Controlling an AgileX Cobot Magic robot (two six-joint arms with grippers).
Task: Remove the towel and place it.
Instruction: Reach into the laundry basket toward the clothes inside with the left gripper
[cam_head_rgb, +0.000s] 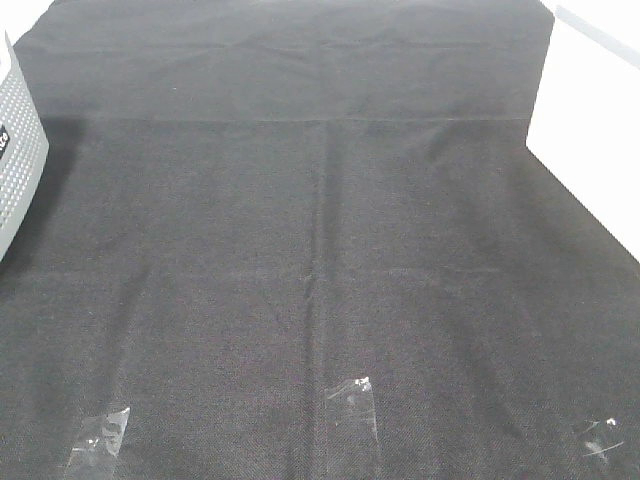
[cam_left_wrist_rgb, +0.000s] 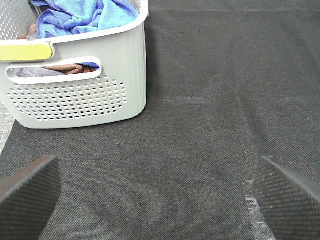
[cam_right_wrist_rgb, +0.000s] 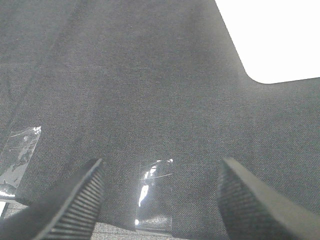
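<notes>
The bright blue towel (cam_left_wrist_rgb: 82, 17) lies crumpled in a white perforated laundry basket (cam_left_wrist_rgb: 85, 95), on top of brown and grey cloth; it shows only in the left wrist view. The basket's corner also shows at the left edge of the exterior high view (cam_head_rgb: 18, 150). My left gripper (cam_left_wrist_rgb: 160, 200) is open and empty, above the black table covering and apart from the basket. My right gripper (cam_right_wrist_rgb: 160, 200) is open and empty, above the black covering near a strip of clear tape (cam_right_wrist_rgb: 154, 192). Neither gripper shows in the exterior high view.
The black fabric covering (cam_head_rgb: 320, 250) spreads over the table, held by clear tape strips (cam_head_rgb: 352, 400) along its front edge. A white box stands at the right. The basket has a yellow-green handle grip (cam_left_wrist_rgb: 25, 51).
</notes>
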